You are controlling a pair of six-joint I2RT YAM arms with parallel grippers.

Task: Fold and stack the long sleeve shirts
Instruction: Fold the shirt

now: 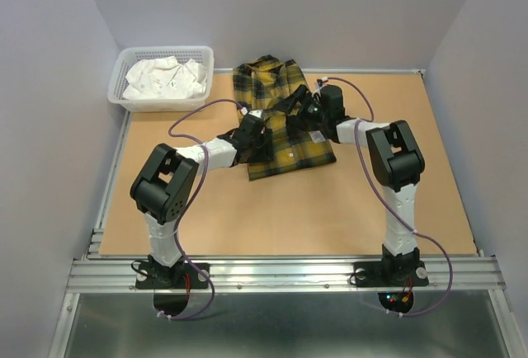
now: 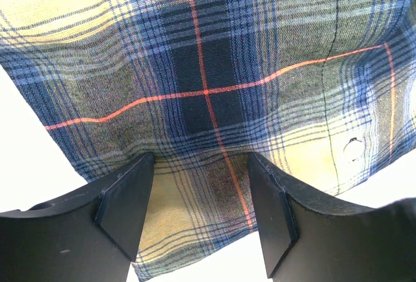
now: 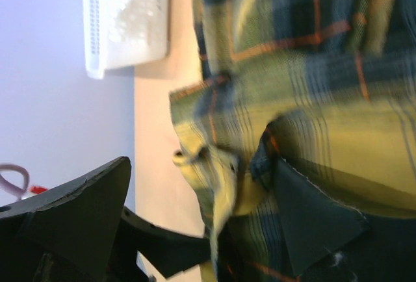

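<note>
Yellow plaid shirt [image 1: 285, 148] bunched on counter [image 1: 330, 209], toward 12 o'clock. Left pincer [image 2: 201, 171] spread at shirt's 9 o'clock edge, cloth showing between fingers. Right pincer [image 3: 201, 165] spread wide at its 2 o'clock side, over a fold. White basket [image 1: 165, 50] at 11 o'clock.

left arm [image 1: 169, 189], right arm [image 1: 398, 164]: white links, boxy black joints; purple cables [image 1: 198, 109]; black bases [image 1: 169, 275]; left gripper [image 2: 200, 165] matte black.
</note>
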